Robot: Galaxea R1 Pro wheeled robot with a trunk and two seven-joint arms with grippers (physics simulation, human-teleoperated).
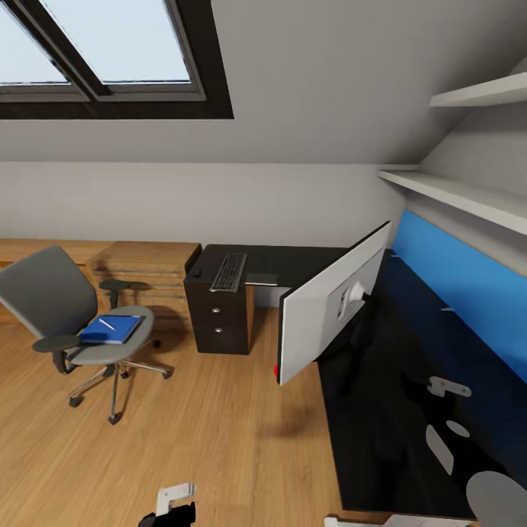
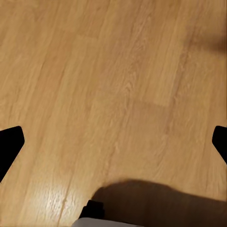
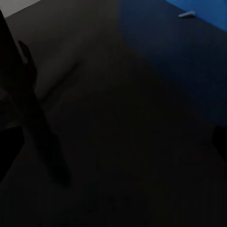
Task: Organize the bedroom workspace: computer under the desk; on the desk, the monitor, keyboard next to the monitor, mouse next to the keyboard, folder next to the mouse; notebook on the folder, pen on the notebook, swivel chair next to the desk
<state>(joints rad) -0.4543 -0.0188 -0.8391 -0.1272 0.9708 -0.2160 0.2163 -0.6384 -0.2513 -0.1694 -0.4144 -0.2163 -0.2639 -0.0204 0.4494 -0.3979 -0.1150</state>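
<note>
The black-topped desk (image 1: 380, 410) with its blue back panel (image 1: 468, 307) runs along the right. On it stands the monitor (image 1: 329, 307), showing its pale back to me. On the desk's far leg lie the keyboard (image 1: 229, 272), the small black mouse (image 1: 196, 273) and a thin dark grey rectangle (image 1: 262, 279) that looks like the notebook. At the left, the swivel chair (image 1: 51, 293) carries the blue folder (image 1: 110, 329) with the white pen (image 1: 107, 323) on it. The computer is hidden. My left gripper (image 2: 113, 142) hangs open over oak floor. My right gripper (image 3: 113, 146) is open above the dark desk top (image 3: 142, 142).
A dark drawer unit (image 1: 218, 318) stands under the desk's far end, and an oak drawer unit (image 1: 146, 274) sits against the wall behind the chair. White shelves (image 1: 468, 197) jut out above the desk. Open oak floor (image 1: 219, 424) lies between chair and desk.
</note>
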